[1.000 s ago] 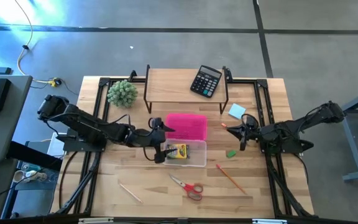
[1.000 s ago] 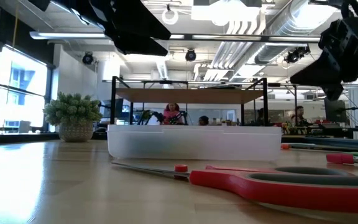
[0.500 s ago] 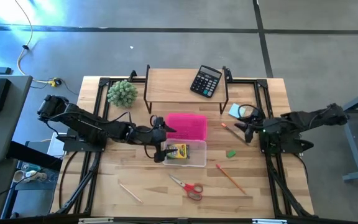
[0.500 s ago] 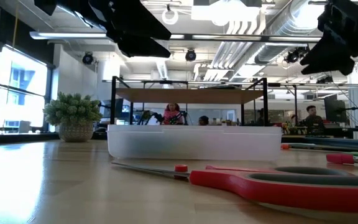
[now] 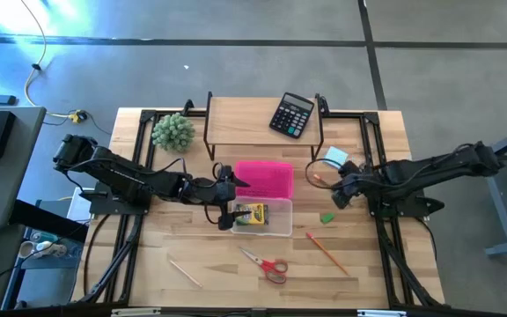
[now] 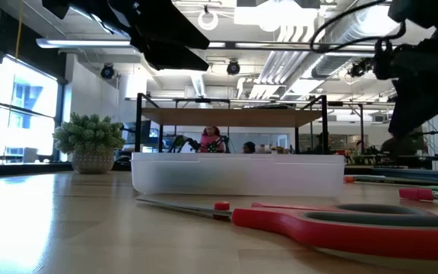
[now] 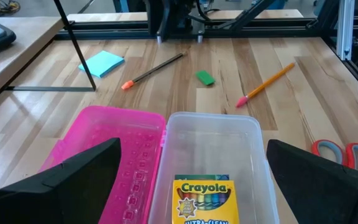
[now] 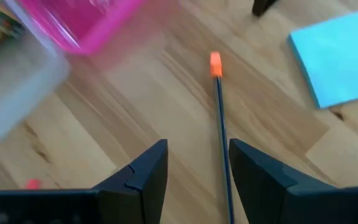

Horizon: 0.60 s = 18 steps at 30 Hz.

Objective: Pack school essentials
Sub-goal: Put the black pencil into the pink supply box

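The right gripper (image 8: 192, 177) has swung from beside the blue notepad (image 5: 335, 158) to above the dark pencil (image 8: 221, 130) on the counter (image 5: 236, 269). Its fingers are partly open and empty. The left gripper (image 7: 191, 180), wide open and empty, hovers over the clear box (image 7: 210, 140) containing the crayon box (image 7: 204, 199). Pencil pickup appears next.

Both arms are black, built of slim jointed links. The left arm (image 5: 121, 179) starts from a boxy black base at the table's left edge, and the right arm (image 5: 429, 173) from a like base at the right edge. A thin dark cable loops above the right arm's wrist. The left gripper (image 7: 191, 180) has two broad, wedge-shaped matte black fingers. The right gripper (image 8: 197, 177) has two dark fingers with angular, faceted inner faces.
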Available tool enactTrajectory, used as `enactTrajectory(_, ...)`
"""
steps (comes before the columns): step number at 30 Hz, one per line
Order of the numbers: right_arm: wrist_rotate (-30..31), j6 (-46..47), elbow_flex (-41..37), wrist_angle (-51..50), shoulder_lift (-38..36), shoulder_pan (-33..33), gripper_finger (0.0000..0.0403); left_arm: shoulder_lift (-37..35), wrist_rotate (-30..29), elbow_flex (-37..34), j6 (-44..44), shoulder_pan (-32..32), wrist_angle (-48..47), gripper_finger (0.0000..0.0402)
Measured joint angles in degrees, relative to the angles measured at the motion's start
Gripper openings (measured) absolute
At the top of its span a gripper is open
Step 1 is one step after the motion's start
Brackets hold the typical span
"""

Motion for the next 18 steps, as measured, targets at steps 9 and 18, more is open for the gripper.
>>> enactTrajectory(9, -1.0, 1.1, 0.0, 2.1, 11.3, 0.0, 0.0161, 0.0, 0.0, 0.0, -1.5, 0.0, 0.0, 0.0392)
enactTrajectory(18, -2.1, -1.8, 0.0, 5.2, 19.5, -2.7, 0.0161, 0.0, 0.0, 0.0, -1.5, 0.0, 0.0, 0.0392)
